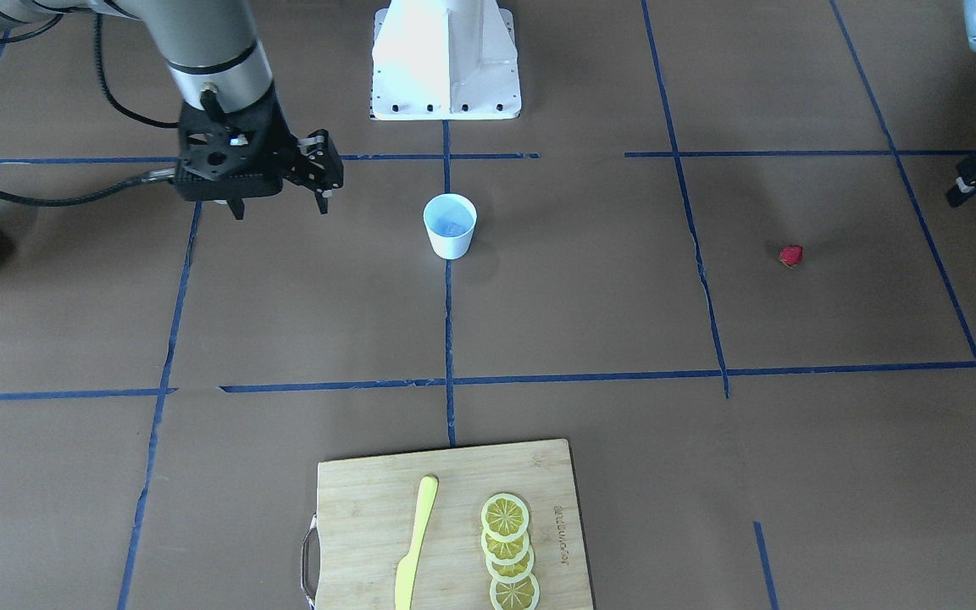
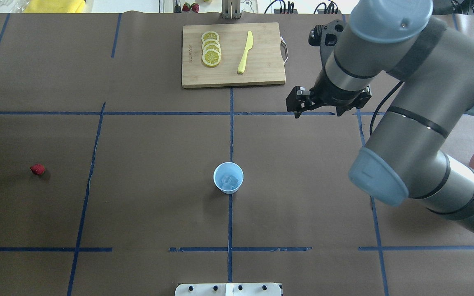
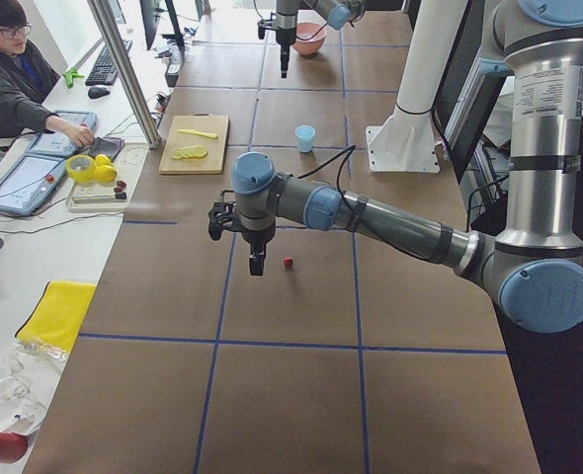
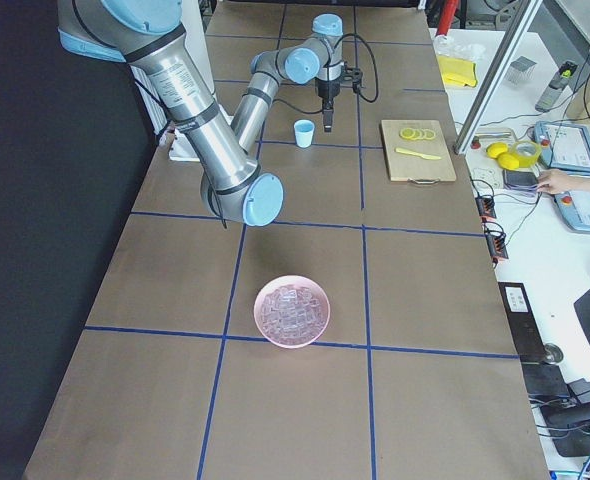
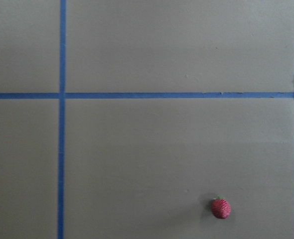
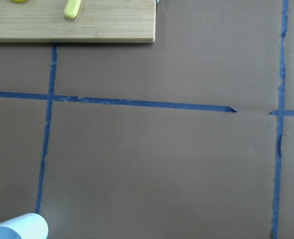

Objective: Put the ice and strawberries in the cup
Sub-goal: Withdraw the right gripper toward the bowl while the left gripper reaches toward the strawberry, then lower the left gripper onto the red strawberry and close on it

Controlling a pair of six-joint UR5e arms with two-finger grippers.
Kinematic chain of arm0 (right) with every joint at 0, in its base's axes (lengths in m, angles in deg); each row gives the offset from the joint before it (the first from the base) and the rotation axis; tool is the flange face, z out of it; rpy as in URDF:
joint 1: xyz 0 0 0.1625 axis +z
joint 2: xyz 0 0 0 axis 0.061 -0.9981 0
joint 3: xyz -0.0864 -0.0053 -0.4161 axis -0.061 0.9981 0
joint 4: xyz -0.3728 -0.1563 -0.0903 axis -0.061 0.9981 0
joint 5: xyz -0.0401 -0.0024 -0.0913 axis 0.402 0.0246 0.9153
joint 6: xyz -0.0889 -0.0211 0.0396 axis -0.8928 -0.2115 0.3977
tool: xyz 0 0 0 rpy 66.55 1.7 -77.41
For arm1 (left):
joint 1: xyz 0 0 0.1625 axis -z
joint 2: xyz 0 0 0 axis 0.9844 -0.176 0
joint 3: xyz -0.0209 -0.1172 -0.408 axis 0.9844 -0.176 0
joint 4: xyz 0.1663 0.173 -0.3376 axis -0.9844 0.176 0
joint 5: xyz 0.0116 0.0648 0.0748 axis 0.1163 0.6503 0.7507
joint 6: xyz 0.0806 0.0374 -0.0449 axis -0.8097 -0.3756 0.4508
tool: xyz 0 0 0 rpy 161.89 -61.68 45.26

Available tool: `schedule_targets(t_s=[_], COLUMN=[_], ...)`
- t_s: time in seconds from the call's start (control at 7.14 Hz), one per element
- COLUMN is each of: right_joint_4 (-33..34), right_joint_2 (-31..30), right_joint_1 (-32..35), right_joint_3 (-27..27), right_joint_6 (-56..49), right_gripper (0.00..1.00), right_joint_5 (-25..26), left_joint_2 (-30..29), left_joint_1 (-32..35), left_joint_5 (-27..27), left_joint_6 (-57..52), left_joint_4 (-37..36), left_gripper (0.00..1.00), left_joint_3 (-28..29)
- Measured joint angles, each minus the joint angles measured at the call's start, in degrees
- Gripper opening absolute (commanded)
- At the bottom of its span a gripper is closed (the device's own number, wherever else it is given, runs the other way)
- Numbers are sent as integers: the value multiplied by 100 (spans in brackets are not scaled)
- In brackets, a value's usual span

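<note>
Nearest the robot sat the white base plate (image 2: 228, 289) at the table edge. Next out, the cup (image 1: 451, 244) stood upright on the centre tape line, clear of both arms. The overhead view looked straight into it and showed ice (image 2: 229, 182) cubes at the bottom, while the front-facing view gave only a bluish patch inside. About level with the cup, well off to the robot's left, the strawberry (image 2: 38, 169) lay alone on the brown paper, and the left wrist view had it low and right of frame. The left gripper (image 3: 257, 267) hung above the paper near the berry without touching it. It showed whole only in the exterior left view, with just a cut-off piece at the front-facing view's right edge, and its fingers were apart. On the robot's right, the pinkish bowl (image 4: 293, 344) was a sliver in the overhead and front-facing views, but the exterior right view showed it whole, heaped with more ice. Farther out, the right gripper (image 2: 317, 114) hovered beyond the cup and to its right, fingers spread and holding nothing. The right wrist view caught the cup's rim in its lower left corner. Farthest lay the cutting board (image 2: 261, 78) with lemon slices (image 2: 211, 49) and a yellow knife (image 2: 245, 51).
</note>
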Motion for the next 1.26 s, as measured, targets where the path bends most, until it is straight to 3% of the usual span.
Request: schedule_targets(t_s=[0.42, 0.84, 1.26], right_joint_4=[-67, -77, -78], right_joint_2=[-874, -1755, -2419], right_joint_1=[1230, 2230, 3087], right_joint_3=[-254, -259, -236], right_joint_6=[-1565, -3184, -4255], right_gripper=[100, 100, 100], right_joint_5=[-708, -1023, -1499], left_joint_2=[-112, -196, -166], left_joint_1=[-920, -2051, -2449], left_joint_5=[536, 1327, 1698], left_joint_6=[1447, 2598, 2923], left_joint_4=[676, 1328, 2421], left_gripper=[100, 100, 100], left_joint_3=[-70, 36, 917])
